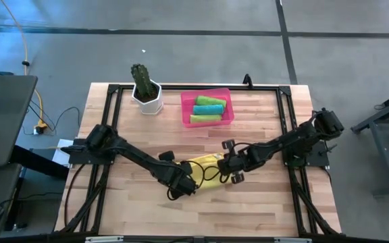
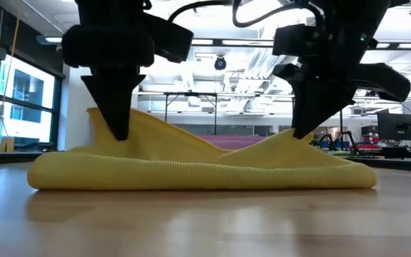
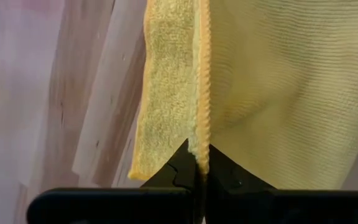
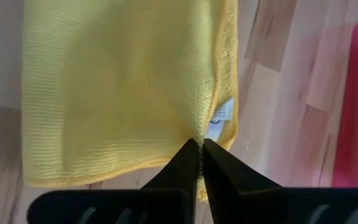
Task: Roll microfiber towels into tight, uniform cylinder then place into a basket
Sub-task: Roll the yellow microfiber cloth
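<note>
Overhead, the yellow towel lies mid-table, near the pink basket (three rolled towels inside), between the left gripper and right gripper. At table height, both grippers pinch raised edges of the folded cloth. From the left wrist, its fingers clamp the hem. From the right wrist, its fingers nip fabric beside a white tag.

On the table, one towel lies near the centre, slightly toward six o'clock. The basket sits at twelve o'clock from it, with three rolled towels inside. The cactus pot stands just beside the basket, at its nine o'clock.
</note>
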{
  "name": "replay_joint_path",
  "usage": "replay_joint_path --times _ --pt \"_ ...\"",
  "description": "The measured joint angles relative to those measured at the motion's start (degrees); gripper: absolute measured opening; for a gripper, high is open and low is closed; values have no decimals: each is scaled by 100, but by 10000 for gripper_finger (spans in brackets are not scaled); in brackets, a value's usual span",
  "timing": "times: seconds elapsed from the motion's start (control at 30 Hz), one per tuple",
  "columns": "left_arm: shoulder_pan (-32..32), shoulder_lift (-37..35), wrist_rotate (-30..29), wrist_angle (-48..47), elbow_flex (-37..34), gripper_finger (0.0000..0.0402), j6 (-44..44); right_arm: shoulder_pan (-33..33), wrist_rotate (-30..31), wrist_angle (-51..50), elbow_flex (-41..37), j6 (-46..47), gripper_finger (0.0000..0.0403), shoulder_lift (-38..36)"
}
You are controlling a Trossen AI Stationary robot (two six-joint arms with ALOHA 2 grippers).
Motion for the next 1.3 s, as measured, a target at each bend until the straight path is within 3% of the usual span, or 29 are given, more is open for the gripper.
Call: replay_joint_path --times 0.77,1.07,1.3 --pt "44 1 -281 4 0 0 -282 -75 -4 103 1 248 14 0" --pt "61 362 -296 -14 2 0 -292 -75 -4 109 1 247 14 2" --pt "59 398 -278 -69 2 0 -293 -75 -4 126 1 -78 47 2"
